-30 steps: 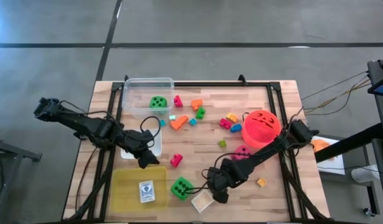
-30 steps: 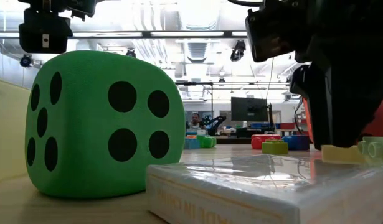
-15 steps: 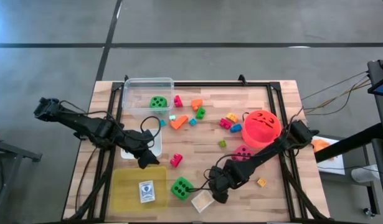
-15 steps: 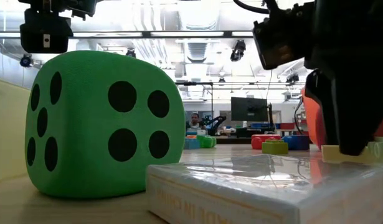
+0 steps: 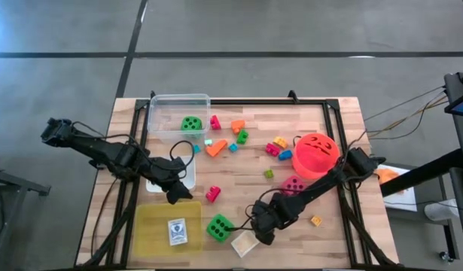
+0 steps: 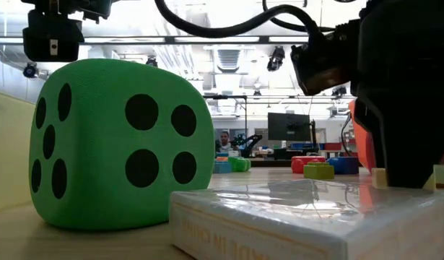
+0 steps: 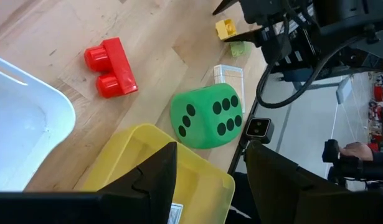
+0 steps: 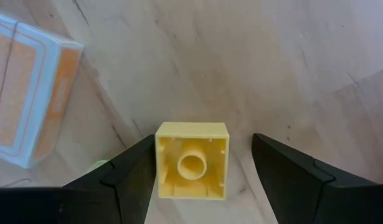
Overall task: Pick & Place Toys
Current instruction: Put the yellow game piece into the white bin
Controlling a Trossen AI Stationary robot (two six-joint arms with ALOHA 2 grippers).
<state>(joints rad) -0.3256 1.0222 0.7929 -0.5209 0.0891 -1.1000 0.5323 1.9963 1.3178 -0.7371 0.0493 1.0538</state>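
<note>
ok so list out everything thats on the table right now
wooden table: 1, light wood, under everything
clear plastic tub: 1, far left corner
white tub: 1, under the left arm
flat yellow tray: 1, near left
green dice with black dots: 2, one in the clear tub, one beside the tray
pink die: 1, by the bucket
red-orange bucket: 1, right side
small card: 1, white, in the tray
card box: 1, pale, near edge
loose plastic blocks: several, mixed colours, mid-table
pale yellow block: 1, between the right fingers
left gripper: open, empty, over the tray's edge
right gripper: open, straddling the yellow block
</note>
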